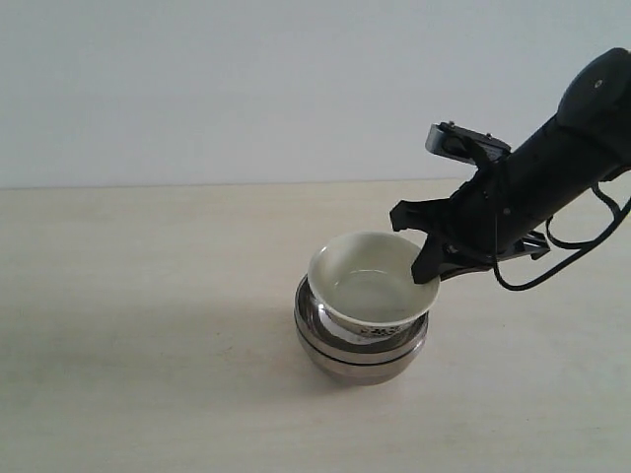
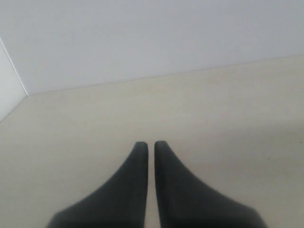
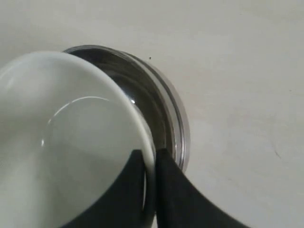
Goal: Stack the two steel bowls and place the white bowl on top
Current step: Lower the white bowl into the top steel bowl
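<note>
2 steel bowls (image 1: pixel 361 353) nested just below right pincer (image 3: pixel 149 154), white bowl (image 1: pixel 367 284) atop, rim clamped in that pincer, dark side marking (image 1: pixel 383 331) unreadable, left pincer (image 2: pixel 151 145) closed, empty

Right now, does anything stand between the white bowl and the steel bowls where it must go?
Nothing visible does. The right hand holds the white bowl by its rim, tilted inside the stacked steel bowls.

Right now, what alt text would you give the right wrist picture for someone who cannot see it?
The black right gripper pinches the rim of the white bowl, one finger inside and one outside. The bowl covers much of the shiny stacked steel bowls beneath it, on a pale table.
</note>
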Action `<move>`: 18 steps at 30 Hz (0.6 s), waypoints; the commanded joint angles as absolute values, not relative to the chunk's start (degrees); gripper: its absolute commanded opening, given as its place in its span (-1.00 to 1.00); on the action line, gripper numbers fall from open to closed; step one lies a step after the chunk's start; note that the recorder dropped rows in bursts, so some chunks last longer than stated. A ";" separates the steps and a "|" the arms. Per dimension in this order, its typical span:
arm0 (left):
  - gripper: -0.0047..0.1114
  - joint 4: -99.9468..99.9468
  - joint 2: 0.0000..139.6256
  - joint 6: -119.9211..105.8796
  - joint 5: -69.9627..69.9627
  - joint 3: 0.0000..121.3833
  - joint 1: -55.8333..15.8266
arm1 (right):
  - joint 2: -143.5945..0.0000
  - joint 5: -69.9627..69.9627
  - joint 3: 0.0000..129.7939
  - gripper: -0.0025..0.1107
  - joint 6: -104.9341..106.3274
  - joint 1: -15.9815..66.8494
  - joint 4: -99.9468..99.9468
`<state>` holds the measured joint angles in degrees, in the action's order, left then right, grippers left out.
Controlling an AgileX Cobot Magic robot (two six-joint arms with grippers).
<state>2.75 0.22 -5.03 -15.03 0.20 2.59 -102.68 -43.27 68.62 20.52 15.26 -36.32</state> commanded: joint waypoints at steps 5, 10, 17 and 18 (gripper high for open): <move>-0.85 2.36 0.00 -4.47 -14.62 0.00 2.73 | -102.45 -40.22 68.63 -0.96 19.84 16.54 -36.66; -0.85 2.36 0.00 -4.47 -14.62 0.00 2.73 | -102.45 -41.20 68.63 -0.89 19.45 16.54 -36.66; -0.85 2.36 0.00 -4.47 -14.62 0.00 2.73 | -102.45 -41.76 68.63 0.04 19.31 16.54 -36.53; -0.85 2.36 0.00 -4.47 -14.62 0.00 2.73 | -102.45 -41.76 68.63 0.09 19.43 16.54 -36.53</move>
<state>2.75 0.22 -5.03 -15.03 0.20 2.59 -102.68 -41.33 68.62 19.30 16.60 -36.34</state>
